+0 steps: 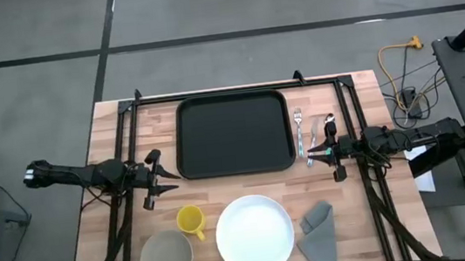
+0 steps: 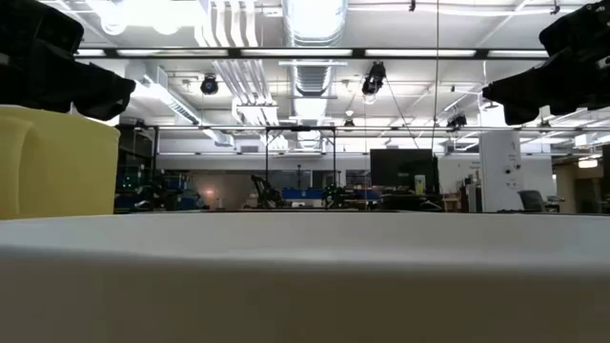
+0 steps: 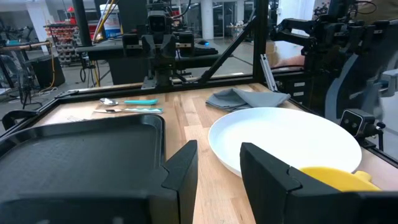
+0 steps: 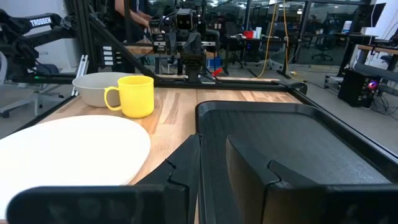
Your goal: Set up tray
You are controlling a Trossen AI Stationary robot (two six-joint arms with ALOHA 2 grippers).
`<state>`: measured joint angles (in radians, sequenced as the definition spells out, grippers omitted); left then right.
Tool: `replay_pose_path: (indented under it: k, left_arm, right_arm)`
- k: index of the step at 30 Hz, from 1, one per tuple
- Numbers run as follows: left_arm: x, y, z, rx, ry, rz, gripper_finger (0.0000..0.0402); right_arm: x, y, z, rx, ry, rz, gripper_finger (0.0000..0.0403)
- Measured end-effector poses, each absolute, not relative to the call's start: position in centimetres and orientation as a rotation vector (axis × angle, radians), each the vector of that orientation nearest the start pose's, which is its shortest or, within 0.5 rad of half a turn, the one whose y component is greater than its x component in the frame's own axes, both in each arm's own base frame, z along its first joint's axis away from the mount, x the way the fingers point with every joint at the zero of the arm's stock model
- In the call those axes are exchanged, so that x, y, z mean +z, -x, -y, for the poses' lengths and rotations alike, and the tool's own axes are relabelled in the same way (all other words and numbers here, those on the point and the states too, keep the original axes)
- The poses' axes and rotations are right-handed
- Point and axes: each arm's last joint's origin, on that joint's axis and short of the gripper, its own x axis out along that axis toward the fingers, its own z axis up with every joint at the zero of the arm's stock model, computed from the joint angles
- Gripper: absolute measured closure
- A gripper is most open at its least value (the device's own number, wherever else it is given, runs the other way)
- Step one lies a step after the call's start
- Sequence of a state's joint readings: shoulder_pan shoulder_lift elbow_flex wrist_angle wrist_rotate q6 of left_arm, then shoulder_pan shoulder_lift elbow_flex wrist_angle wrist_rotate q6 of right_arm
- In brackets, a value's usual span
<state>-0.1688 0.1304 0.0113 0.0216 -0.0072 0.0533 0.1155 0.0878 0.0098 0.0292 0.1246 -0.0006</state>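
The black tray (image 1: 235, 135) lies flat on the wooden table at the far middle, with nothing on it; it also shows in both wrist views (image 3: 81, 149) (image 4: 292, 143). My left gripper (image 1: 168, 177) hovers level above the table off the tray's near left corner, open and holding nothing (image 3: 219, 155). My right gripper (image 1: 321, 155) hovers level off the tray's near right corner, above the handle ends of the cutlery. Its fingers stand a little apart with nothing between them (image 4: 213, 152).
A fork (image 1: 299, 132) and a teal-handled spoon (image 1: 327, 128) lie right of the tray. Along the near edge stand a grey bowl (image 1: 166, 257), a yellow cup (image 1: 191, 221), a white plate (image 1: 255, 235) and a folded grey napkin (image 1: 317, 229). A black frame rings the table.
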Motion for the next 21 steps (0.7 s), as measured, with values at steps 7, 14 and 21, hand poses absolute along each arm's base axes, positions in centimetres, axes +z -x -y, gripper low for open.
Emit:
replay_pose_path:
  k: [7,14,21]
  left_arm:
    - [15.88,-10.34,1.74,-0.164,-0.062,-0.093,0.0299]
    - [15.88,-10.34,1.74,-0.164,-0.062,-0.093,0.0299]
    - [15.88,-10.34,1.74,-0.164,-0.062,-0.093,0.0299]
  right_arm:
    - [16.26,-10.21,-0.82,-0.009,0.006,-0.049,0.0323]
    - [16.27,-10.20,-0.82,-0.009,0.006,-0.048,0.0332]
    - [16.26,-10.21,-0.82,-0.009,0.006,-0.049,0.0333]
